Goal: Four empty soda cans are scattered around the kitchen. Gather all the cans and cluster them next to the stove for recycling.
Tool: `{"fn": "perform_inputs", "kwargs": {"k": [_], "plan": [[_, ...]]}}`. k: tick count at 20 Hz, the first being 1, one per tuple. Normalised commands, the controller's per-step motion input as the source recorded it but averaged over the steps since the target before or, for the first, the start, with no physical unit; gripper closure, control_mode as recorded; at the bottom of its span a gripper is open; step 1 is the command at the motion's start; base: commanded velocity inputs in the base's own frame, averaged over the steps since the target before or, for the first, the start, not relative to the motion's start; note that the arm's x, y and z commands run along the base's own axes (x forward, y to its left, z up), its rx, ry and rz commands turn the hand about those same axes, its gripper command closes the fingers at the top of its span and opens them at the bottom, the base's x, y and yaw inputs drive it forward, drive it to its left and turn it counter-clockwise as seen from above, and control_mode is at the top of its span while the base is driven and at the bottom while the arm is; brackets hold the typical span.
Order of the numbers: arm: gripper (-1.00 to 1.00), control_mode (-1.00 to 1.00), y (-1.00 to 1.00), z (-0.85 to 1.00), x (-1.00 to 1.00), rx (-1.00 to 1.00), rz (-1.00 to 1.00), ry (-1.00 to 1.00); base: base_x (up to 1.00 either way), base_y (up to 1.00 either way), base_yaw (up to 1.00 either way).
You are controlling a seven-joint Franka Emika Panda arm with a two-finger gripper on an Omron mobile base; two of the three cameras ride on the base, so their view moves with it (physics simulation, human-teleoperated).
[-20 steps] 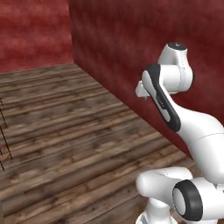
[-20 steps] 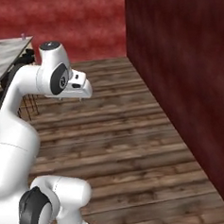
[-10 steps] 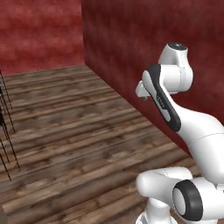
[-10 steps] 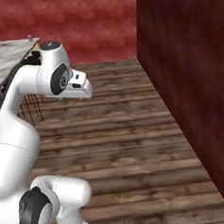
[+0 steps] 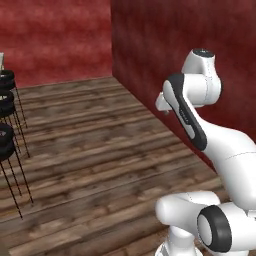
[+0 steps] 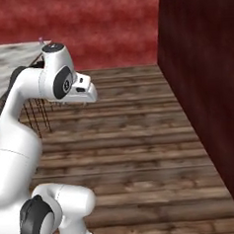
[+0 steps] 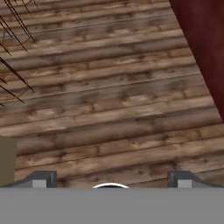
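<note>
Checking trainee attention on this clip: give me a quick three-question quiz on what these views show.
1. True or false: the fingers stand wide apart with nothing between them.
2. What lies below the gripper in the hand view? A) plank floor B) stove top C) sink
3. In the left base view, what stands at the left edge on thin black legs?

Key: 1 true. 2 A. 3 stools with round black seats, stood in a row.
</note>
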Motion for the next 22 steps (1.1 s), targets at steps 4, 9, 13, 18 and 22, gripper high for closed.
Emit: {"fn": "perform_inputs", "kwargs": {"k": [4,9,13,18,22], "plan": [[-1.0,1.0,0.0,0.0,0.0,0.0,0.0,0.0,0.61,-0.02,0.41],[-1.0,1.0,0.0,0.0,0.0,0.0,0.0,0.0,0.52,-0.01,0.55],[-1.0,1.0,0.0,0.0,0.0,0.0,0.0,0.0,0.4,-0.07,0.54],[-1.0,1.0,0.0,0.0,0.0,0.0,0.0,0.0,0.38,-0.1,0.52],[-1.0,1.0,0.0,0.0,0.0,0.0,0.0,0.0,0.43,-0.19,0.38]]}}
